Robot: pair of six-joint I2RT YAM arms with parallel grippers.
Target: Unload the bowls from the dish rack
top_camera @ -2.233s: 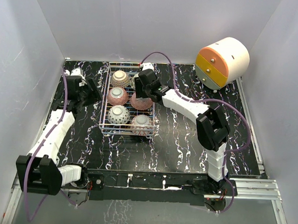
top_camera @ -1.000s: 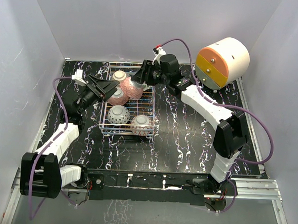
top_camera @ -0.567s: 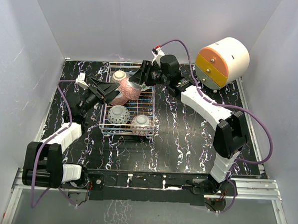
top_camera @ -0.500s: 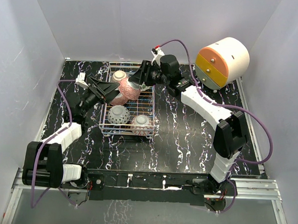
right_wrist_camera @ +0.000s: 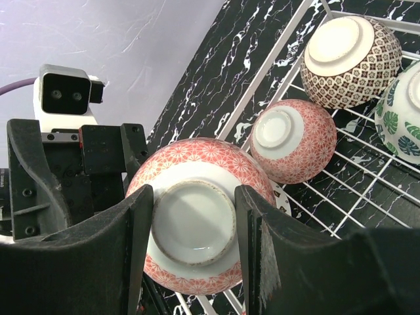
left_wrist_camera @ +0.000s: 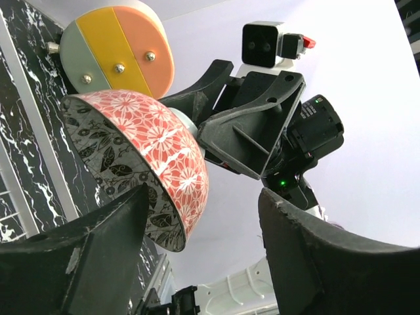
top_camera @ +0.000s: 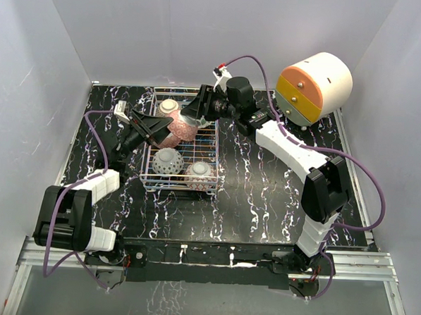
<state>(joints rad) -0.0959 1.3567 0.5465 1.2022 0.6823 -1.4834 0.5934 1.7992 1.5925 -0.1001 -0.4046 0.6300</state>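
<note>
From the top view, I see the red bowl hanging above the far half of the dish rack, left of the frame's middle. The right tool is clamped on its foot from the upper right, and the left tool faces it from the left. The bowl's axis runs roughly along the line between the two tools, mouth toward the left one, which is nearer the rim. Below, the rack holds a beige bowl at its far end and a speckled bowl and a pale bowl at its near end. The drawer unit stands well apart at upper right on the worktop. In the left wrist view the bowl fills the left centre, its leaf-patterned inside turned down and left. My left fingers stand apart, straddling its lower rim with a clear gap on the right-hand side, so I judge nothing is gripped there yet. The right tool's black body sits just behind the bowl and crowds the closing. In the right wrist view both fingers press the white foot ring at bottom centre. A pink bowl, a brown-patterned bowl and a green-leaf bowl lie foot-up in the rack at upper right.
</note>
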